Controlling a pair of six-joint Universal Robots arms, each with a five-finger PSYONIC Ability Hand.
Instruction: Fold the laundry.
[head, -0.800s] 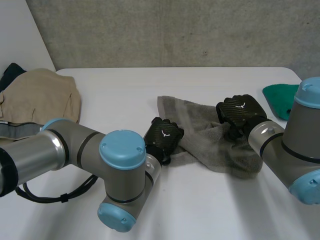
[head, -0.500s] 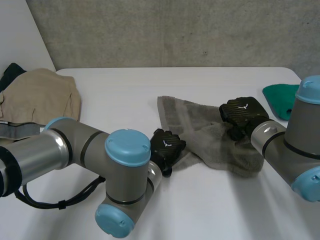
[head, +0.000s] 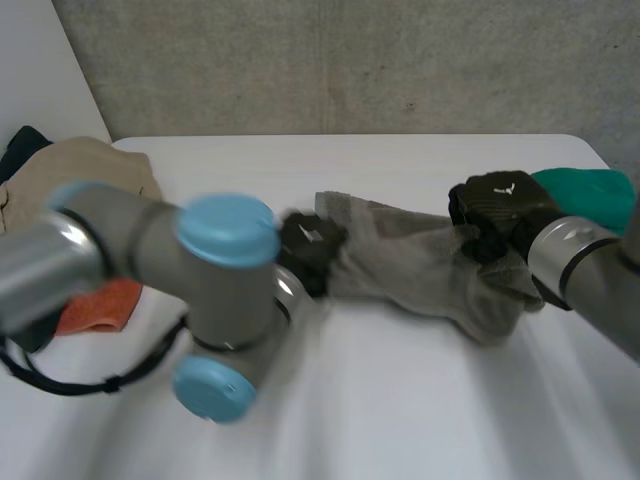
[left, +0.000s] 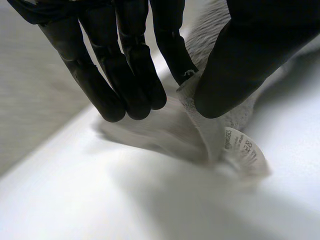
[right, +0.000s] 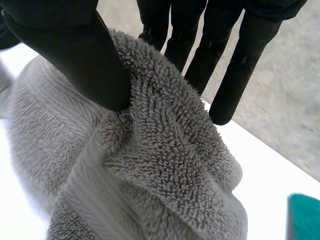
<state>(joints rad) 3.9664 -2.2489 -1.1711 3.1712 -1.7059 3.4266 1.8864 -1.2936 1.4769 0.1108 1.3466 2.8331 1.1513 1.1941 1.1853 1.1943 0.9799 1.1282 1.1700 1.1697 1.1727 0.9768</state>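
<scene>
Where the head view looks down on the white desk (head: 400, 400), a grey towel (head: 420, 265) stretches between the robot's two black hands, a little right of the desk's middle. The left hand (head: 305, 245) is at the towel's left end and the right hand (head: 500, 210) at its right end, where a bunched fold droops to the desk. A green cloth (head: 590, 185) lies just beyond the right hand. At the desk's far left sit a beige garment (head: 100, 160) and a dark garment (head: 22, 140), and an orange cloth (head: 95, 305) shows beneath the left arm (head: 150, 250).

In the left wrist view, the left hand (left: 125, 65) pinches a thin edge of the towel (left: 202, 122) between its thumb (left: 250, 50) and the finger nearest it. The other fingers hang straight and close together, their tips well above the desk (left: 125, 200). A white care label (left: 245, 150) on that edge curls just below the thumb.

In the right wrist view, the right hand (right: 65, 45) clamps a thick fold of the towel (right: 165, 165) between thumb and fingers (right: 190, 40). The thumb presses into the looped pile and the fingers stand straight behind the fold. The rest of the towel bunches under the palm on the desk (right: 265, 165), with a corner of the green cloth (right: 305, 215) nearby.
</scene>
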